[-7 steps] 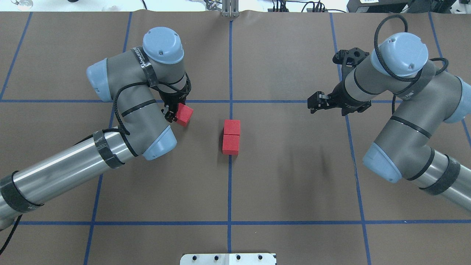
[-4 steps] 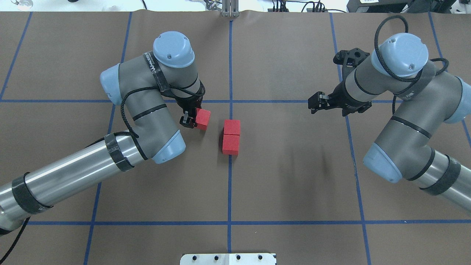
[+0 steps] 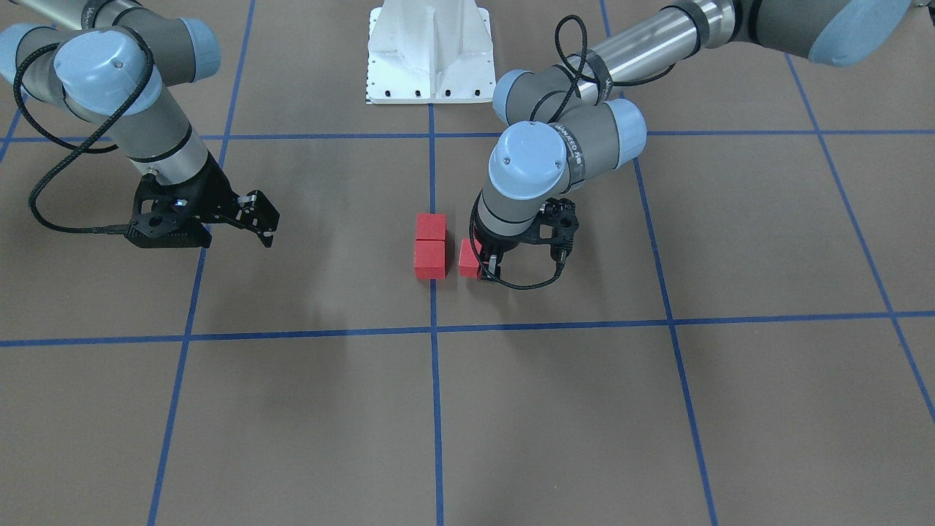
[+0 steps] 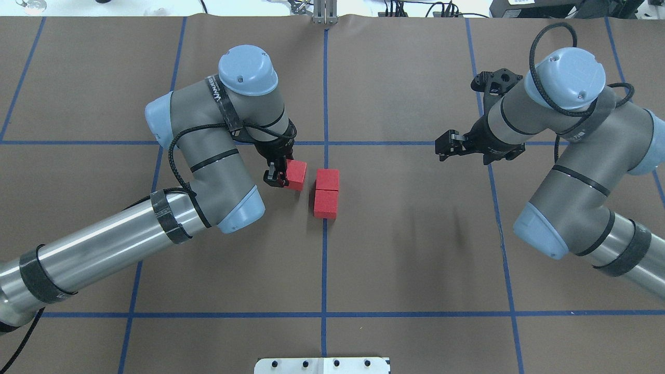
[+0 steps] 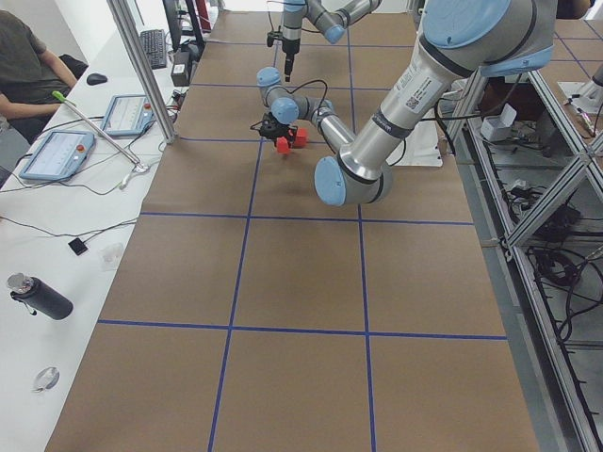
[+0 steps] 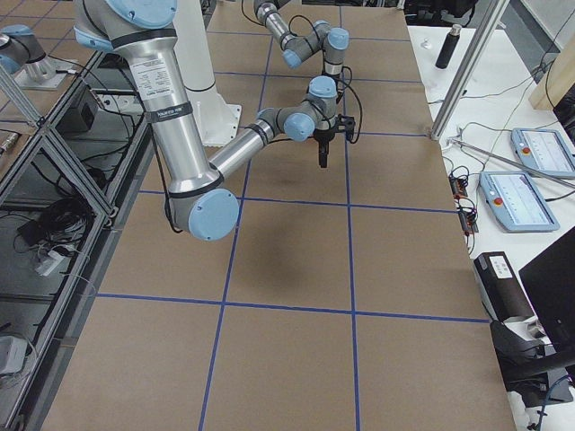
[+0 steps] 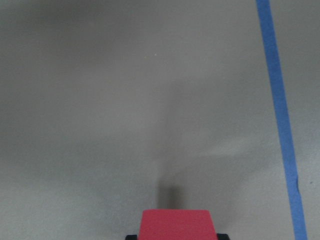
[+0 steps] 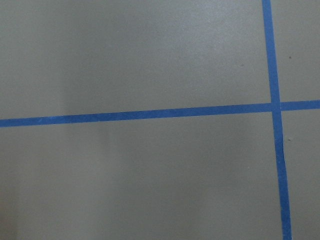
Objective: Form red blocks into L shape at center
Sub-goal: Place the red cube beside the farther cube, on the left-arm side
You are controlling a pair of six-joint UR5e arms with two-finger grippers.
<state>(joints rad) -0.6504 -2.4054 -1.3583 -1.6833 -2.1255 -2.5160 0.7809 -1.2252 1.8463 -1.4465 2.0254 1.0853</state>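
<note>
The three red blocks look like small, light, stiff cubes with matte, plain faces, so they should hold well between flat pads and not slip. Their low weight also means a nudge could slide them on the brown paper (image 4: 415, 249). Two blocks sit touching end to end on the middle blue line (image 4: 326, 104) at the table's center, the far block (image 4: 328, 179) and the near block (image 4: 326, 203). The third block (image 4: 297, 175) is pinched in the left gripper (image 4: 283, 174), just to the left of the far block with a narrow gap between them. It hangs low, and I cannot tell whether it touches the paper. The left wrist view shows the fingers on two opposite side faces of the cube, which seems the right hold. That hold leaves the face toward the pair free, so the cube can go flush against the far block and make the foot of the L. Pushing in too hard would likely shove the pair out of line. The right gripper (image 4: 440, 146) hangs well off to the right, its fingers spread and holding nothing.
</note>
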